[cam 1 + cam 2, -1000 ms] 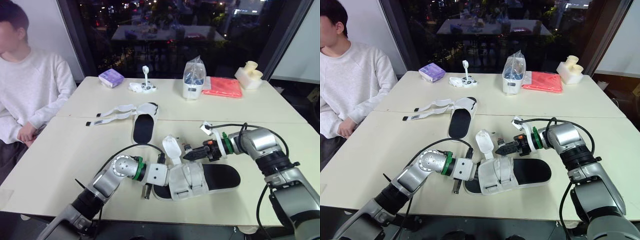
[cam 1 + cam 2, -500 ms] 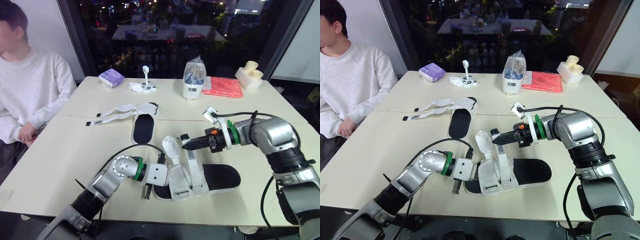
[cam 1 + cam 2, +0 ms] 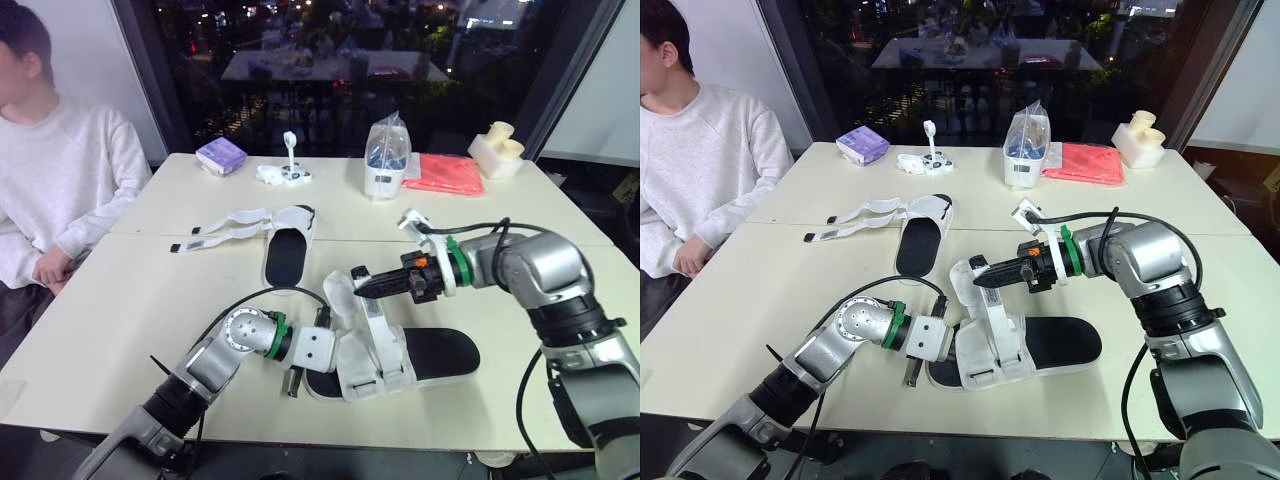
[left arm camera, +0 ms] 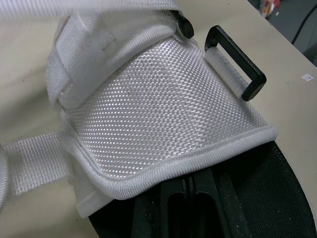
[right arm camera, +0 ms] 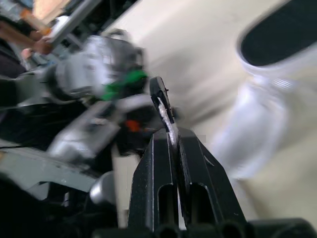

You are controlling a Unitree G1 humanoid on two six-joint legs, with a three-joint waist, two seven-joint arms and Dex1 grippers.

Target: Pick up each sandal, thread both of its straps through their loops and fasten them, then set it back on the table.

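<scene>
left eye view: on the table (image 3: pixel 120 300) the near sandal (image 3: pixel 440 352) lies flat, toe under the left gripper (image 3: pixel 328 352). the right gripper (image 3: pixel 359 283) pinches its strap (image 3: pixel 378 318), raised. it looks light and floppy, so grip near the tip. left wrist view adds the black loop (image 4: pixel 237 62), seemingly unthreaded.

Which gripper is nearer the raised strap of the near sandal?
Right. The right gripper pinches the strap at its end, above the near sandal; the left gripper rests on that sandal's left end, lower down.
</scene>
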